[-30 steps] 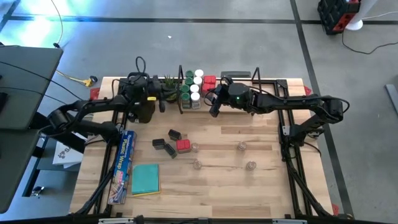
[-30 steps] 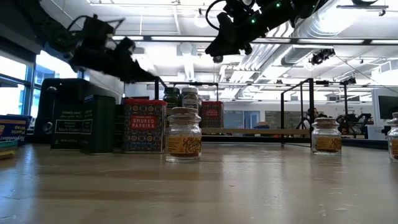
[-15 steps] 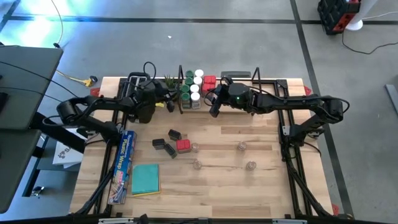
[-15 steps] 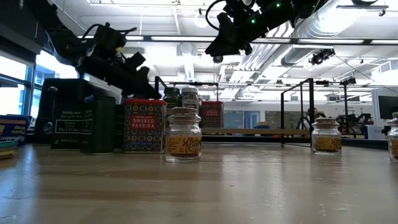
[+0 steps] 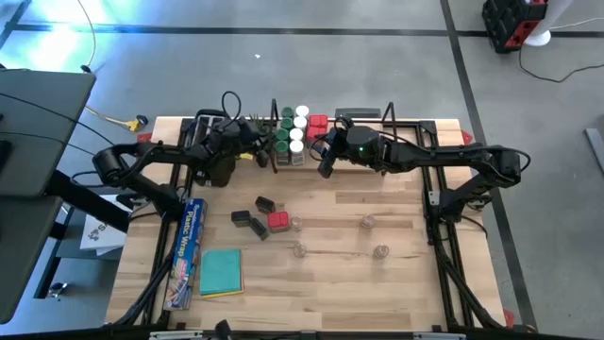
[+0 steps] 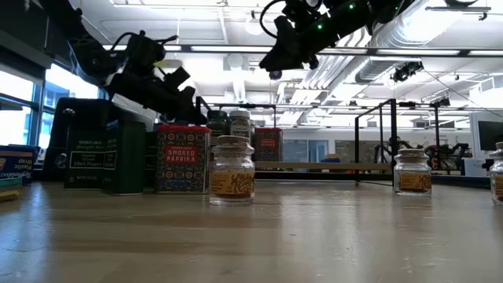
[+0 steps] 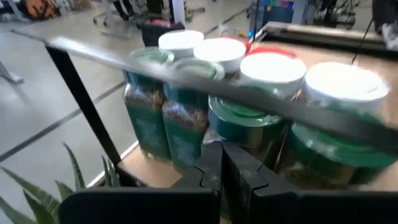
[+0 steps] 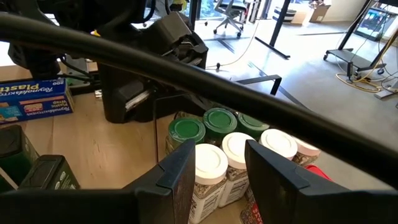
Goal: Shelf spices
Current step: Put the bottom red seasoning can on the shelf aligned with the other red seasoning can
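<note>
The shelf (image 5: 408,127) stands at the table's far edge. On its left end are green-lidded jars (image 5: 281,142), white-lidded jars (image 5: 298,127) and a red tin (image 5: 317,124). My left gripper (image 5: 261,156) is shut at that end, level with the jars, its fingertips (image 7: 221,163) just before a green-lidded jar (image 7: 239,127). My right gripper (image 5: 324,162) hovers open above the jars, with a white-lidded jar (image 8: 209,167) below its gap. Dark tins (image 5: 251,219), a red tin (image 5: 278,221) and tiny clear jars (image 5: 300,249) stand on the table. My left gripper comes level from the table's left at the low side of a green-lidded jar (image 7: 249,140). Its shut fingers hide the place, and I cannot tell whether they touch the jar.
A black toaster (image 5: 219,162) and a small plant (image 5: 255,123) stand left of the shelf, close to my left arm. A plastic wrap box (image 5: 189,247) and a teal pad (image 5: 221,272) lie near the table's left. The shelf's black frame bar (image 7: 261,99) crosses before the jars.
My left gripper has moved slightly down, at the shelf's left end beside the green-lidded jars. It has stayed shut.
</note>
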`<action>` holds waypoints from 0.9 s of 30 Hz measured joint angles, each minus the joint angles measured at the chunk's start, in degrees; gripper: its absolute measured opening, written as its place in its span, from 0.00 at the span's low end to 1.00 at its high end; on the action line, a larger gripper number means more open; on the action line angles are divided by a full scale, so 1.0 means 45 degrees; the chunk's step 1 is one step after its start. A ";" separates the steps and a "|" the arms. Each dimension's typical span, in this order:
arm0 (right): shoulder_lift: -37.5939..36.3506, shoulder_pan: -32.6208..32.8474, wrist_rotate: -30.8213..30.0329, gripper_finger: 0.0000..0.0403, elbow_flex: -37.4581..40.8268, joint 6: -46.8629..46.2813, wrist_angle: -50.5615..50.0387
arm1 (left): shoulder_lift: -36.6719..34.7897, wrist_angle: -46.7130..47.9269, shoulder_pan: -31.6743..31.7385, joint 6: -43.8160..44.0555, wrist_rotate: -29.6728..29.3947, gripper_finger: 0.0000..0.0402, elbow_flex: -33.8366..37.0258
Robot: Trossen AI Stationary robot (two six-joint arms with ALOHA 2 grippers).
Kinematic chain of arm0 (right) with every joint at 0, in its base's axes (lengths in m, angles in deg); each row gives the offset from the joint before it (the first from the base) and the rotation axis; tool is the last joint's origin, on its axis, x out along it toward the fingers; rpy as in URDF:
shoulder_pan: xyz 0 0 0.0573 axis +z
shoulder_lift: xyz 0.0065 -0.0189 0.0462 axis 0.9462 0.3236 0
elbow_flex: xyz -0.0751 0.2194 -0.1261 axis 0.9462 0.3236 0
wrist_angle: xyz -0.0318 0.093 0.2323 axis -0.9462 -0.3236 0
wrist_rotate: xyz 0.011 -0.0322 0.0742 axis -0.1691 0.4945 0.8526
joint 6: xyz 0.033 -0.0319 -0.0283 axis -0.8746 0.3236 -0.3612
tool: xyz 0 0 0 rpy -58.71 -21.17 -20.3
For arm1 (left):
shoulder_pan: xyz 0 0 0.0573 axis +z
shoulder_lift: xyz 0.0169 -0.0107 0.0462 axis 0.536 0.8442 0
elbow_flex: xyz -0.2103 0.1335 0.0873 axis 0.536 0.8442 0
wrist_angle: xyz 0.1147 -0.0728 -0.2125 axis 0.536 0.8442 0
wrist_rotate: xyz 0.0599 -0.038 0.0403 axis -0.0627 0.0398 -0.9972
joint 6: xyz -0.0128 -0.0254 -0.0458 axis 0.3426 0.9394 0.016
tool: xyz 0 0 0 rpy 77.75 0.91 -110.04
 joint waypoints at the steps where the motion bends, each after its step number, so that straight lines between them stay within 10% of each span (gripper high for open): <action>1: 0.0000 0.0000 0.0000 0.33 0.0000 -0.0001 -0.0003 | 0.0012 0.0170 0.0000 -0.0014 -0.0009 0.00 -0.0110; 27: 0.0000 -0.0005 0.0000 0.33 0.0000 -0.0040 -0.0008 | 0.0375 -0.0062 0.0000 -0.0843 0.0191 0.00 -0.0191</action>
